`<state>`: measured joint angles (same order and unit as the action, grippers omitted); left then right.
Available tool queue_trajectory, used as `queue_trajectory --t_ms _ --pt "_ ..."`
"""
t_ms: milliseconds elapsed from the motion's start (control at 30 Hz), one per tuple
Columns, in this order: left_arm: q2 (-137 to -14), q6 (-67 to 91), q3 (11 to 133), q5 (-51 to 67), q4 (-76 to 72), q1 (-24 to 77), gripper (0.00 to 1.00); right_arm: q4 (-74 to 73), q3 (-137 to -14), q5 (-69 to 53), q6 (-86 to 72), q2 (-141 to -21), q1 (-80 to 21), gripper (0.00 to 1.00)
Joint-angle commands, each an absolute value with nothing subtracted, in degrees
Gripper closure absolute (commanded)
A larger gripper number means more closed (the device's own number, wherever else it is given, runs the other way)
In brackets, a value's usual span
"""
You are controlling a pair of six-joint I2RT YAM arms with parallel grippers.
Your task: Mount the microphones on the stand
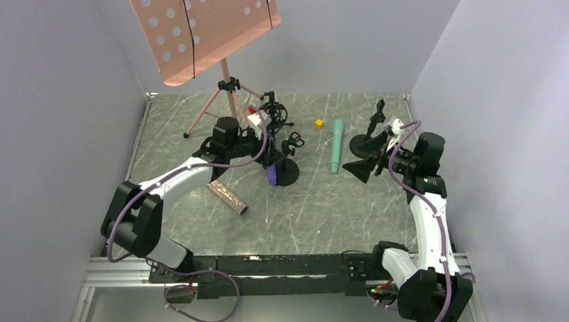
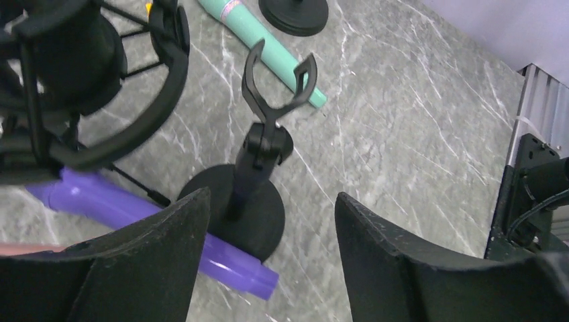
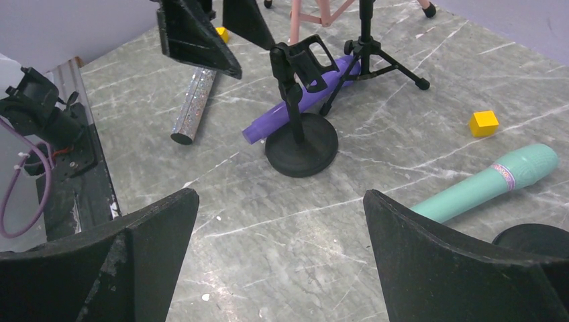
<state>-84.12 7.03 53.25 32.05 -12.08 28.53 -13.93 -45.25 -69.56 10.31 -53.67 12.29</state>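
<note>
Fingers of the left arm (image 2: 134,268) partly cover the purple microphone (image 2: 100,201).

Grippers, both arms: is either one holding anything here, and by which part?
Nothing is held. The left gripper and right gripper are open and empty; the purple stick microphone, mint-green microphone and glittery bronze microphone lie on the grey marbled table.

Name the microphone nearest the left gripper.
The purple microphone, just beneath the left gripper; the mint-green microphone and bronze microphone lie farther off.
</note>
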Motion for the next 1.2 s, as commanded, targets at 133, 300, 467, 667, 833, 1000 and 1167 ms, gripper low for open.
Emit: queue_trajectory --t_ms 133,300,467,667,833,1000,1167 --pt "-90.49 4.25 61.25 36.44 -16.09 28.80 0.38 -12.37 -45.44 -71.28 10.80 -53.75 12.37 0.00" --pt "-91.47 4.22 61.60 36.57 -17.10 28.92 0.44 -12.39 -45.44 -71.53 10.81 -53.61 12.32 0.00" --pt "-92.22 3.98 62.09 36.45 -17.02 29.80 0.49 -12.39 -45.44 -71.69 10.88 -53.66 12.33 0.00" --pt "-92.08 2.96 61.42 36.30 -16.80 30.89 0.59 -12.43 -45.53 -71.68 10.90 -53.68 12.33 0.00" --pt "-91.96 3.37 60.54 35.68 -18.04 31.27 0.65 -12.46 -45.44 -71.92 10.90 -53.73 12.34 0.00" --pt "-92.49 3.64 61.13 34.35 -17.59 31.64 0.66 -12.54 -45.44 -71.87 11.07 -53.80 12.31 0.00" --pt "-92.78 3.57 61.43 32.73 -16.73 31.64 0.65 -12.56 -45.52 -71.93 11.16 -53.79 12.33 0.00"
